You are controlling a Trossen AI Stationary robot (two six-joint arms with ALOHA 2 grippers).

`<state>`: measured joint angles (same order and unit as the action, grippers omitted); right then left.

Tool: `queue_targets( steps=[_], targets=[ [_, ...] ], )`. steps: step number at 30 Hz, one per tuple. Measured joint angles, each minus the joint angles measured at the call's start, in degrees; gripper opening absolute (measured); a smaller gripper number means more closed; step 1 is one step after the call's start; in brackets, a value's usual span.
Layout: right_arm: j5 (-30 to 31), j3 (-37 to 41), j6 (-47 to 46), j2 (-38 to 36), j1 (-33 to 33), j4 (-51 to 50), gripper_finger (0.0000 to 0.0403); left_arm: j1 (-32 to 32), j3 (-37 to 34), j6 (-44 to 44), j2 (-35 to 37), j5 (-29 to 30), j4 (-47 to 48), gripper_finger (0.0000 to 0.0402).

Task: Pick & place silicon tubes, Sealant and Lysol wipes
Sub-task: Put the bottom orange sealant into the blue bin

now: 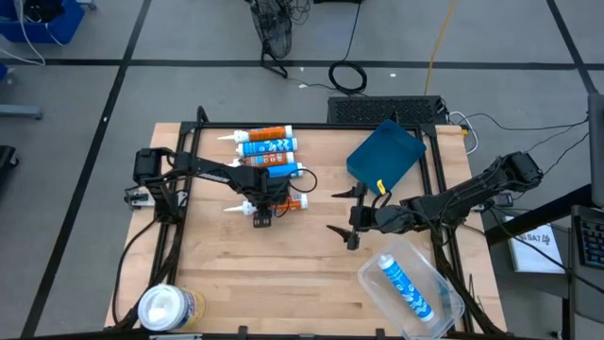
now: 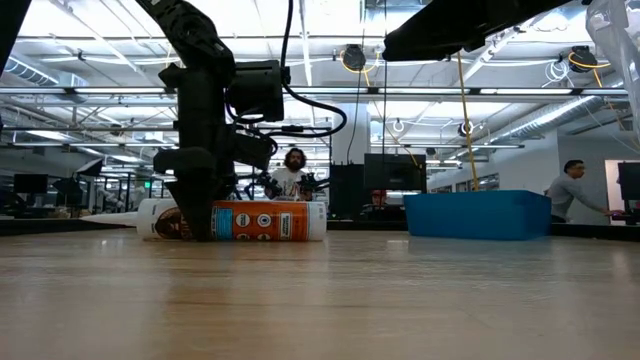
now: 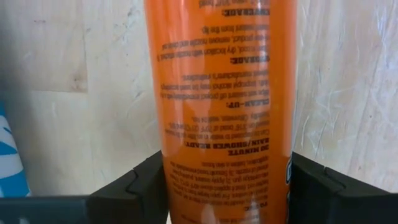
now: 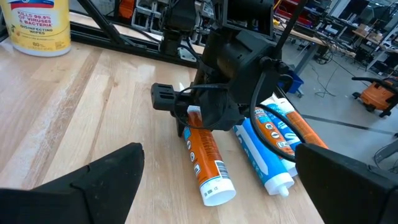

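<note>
An orange caulk tube (image 1: 283, 202) lies on its side on the wooden table, nozzle toward the table's left; it also shows in the low view (image 2: 260, 221) and the right wrist view (image 4: 208, 165). My left gripper (image 1: 262, 215) stands over it, shut on it. Four more tubes (image 1: 269, 148) lie side by side just behind it. My right gripper (image 1: 345, 213) is open and empty above the table's middle right. The yellow Lysol wipes canister (image 1: 170, 307) stands upright at the near left corner, and shows in the right wrist view (image 4: 37, 25). My left gripper pinches the orange tube's body (image 3: 227, 155) between its two fingers (image 3: 140, 190), one on each side, near the nozzle end. The fingers come from above, pointing down, and lie across the tube. The tube lies level on the table (image 2: 250, 238).
A clear plastic tub (image 1: 444, 307) with a blue-and-white tube (image 1: 404, 283) in it stands at the near right. A dark blue bin (image 1: 385, 154) lies at the far right. Black frame rails (image 1: 179, 189) run along the table's sides. People show in the room behind.
</note>
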<state>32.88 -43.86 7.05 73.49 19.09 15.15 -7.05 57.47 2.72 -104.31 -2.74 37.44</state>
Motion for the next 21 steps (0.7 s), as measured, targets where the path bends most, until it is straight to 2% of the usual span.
queue_targets(
  steps=[3, 13, 21],
  targets=[
    [0.00, 0.00, 0.00, 0.00, 0.00, -0.01, 0.0391, 0.00, 0.00, 0.00, 0.00, 0.00, 0.01, 0.0234],
    [0.00, 0.00, 0.02, 0.00, 0.00, -0.01, 0.0391, 0.04, 0.00, 0.02, 0.00, -0.06, 0.00, 0.0264],
    [0.00, 0.00, 0.01, 0.00, 0.00, -0.01, 0.0391, 0.00, 0.01, 0.03, 0.00, -0.04, 0.03, 0.0236]
  ],
)
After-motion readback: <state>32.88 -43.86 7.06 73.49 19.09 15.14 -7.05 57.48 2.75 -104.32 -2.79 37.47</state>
